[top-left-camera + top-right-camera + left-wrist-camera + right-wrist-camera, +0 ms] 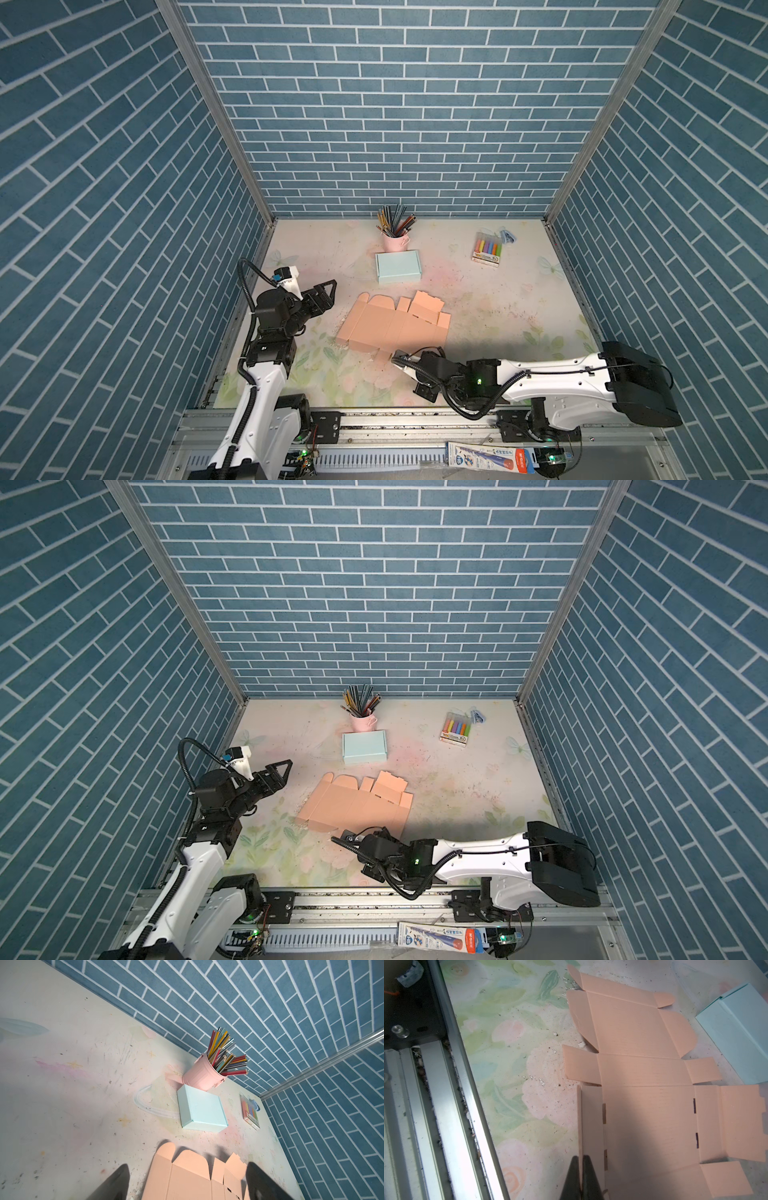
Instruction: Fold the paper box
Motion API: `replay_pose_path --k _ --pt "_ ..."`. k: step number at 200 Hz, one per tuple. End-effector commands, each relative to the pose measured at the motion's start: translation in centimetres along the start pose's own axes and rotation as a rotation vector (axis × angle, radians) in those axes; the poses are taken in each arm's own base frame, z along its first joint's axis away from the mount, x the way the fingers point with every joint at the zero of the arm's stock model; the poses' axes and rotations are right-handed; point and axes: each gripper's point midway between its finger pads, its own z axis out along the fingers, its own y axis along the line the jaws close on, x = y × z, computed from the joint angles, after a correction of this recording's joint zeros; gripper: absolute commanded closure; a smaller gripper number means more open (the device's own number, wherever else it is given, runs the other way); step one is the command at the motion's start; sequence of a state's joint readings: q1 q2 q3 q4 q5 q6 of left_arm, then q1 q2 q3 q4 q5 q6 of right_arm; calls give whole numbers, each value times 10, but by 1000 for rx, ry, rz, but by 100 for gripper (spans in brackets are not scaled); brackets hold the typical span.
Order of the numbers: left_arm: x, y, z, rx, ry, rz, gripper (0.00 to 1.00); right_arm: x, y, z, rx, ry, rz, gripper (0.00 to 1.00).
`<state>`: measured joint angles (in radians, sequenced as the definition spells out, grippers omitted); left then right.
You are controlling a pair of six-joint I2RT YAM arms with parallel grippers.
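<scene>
Left gripper hangs just off the left edge of the peach paper box blank, jaws spread wide and apart from it. The blank lies mostly flat mid-table on the floral mat. At the blank's near edge the right gripper is pinched on a side flap that stands upright. Behind the blank sits a closed mint box, near but apart. Right of the blank the mat is open as far as the marker pack.

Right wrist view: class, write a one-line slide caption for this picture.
Right gripper, jaws shut on the raised side flap of the flat peach paper box, pale blue box nearby.
</scene>
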<state>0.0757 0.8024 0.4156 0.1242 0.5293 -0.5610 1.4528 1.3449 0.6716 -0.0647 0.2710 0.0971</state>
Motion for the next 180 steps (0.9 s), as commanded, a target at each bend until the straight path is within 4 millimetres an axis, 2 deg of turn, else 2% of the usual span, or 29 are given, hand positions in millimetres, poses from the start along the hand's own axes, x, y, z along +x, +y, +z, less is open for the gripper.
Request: replay_pose_path --k 1,34,74,105,127,158,180 --pt "17 0 2 25 34 -16 12 5 7 -1 -41 0 0 88" --pt "26 -3 3 25 44 -6 12 3 4 -4 -23 9 35 69" --pt "46 -12 11 -19 99 79 12 -20 -10 -20 15 -82 155 51" --pt "65 -22 17 9 144 113 12 -48 -41 -37 24 -229 395 50" --pt "76 -37 20 75 179 134 12 -56 -63 -48 28 -275 534 52" --pt "99 -64 22 201 261 158 12 -46 -91 -57 31 -298 702 54" --pt "120 -76 22 238 324 189 12 -21 -108 -57 83 -273 837 55"
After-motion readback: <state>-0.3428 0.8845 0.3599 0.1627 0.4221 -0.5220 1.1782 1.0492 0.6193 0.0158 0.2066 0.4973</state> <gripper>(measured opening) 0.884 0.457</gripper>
